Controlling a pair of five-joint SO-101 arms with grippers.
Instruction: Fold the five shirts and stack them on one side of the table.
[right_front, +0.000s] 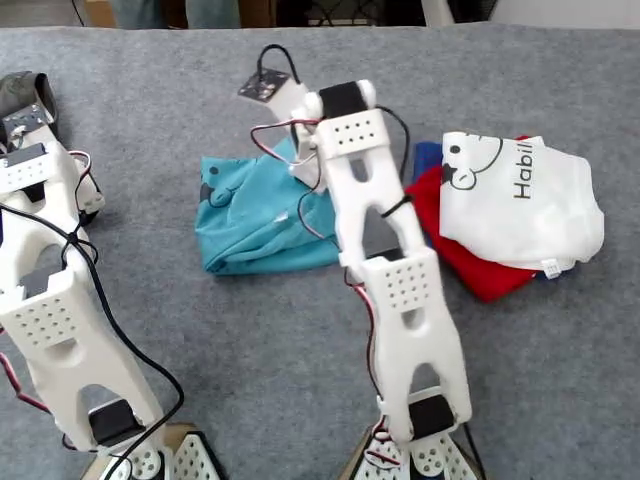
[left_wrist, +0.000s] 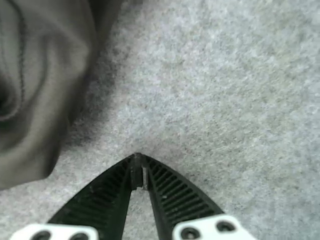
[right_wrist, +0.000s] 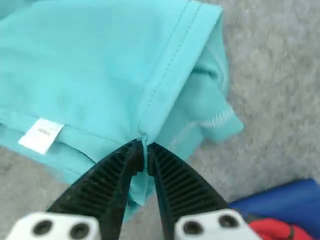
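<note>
Beside the teal shirt (right_front: 250, 215): stack of three (right_front: 520, 200), seemingly done.
Its seam is pinched in right jaws; left jaws closed, empty; olive shirt (right_front: 25, 88) well apart, unfolded.

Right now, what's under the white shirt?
Under the white shirt lies a red shirt, poking out along its left and lower edges; a bit of blue shirt shows at its upper left corner. Anything else beneath is covered.

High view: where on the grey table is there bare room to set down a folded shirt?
Bare patches: between the left arm and right arm, nearer than the teal shirt; the near corner beside the red shirt; the far strip behind the white shirt. Crowded: from teal shirt to white shirt.
</note>
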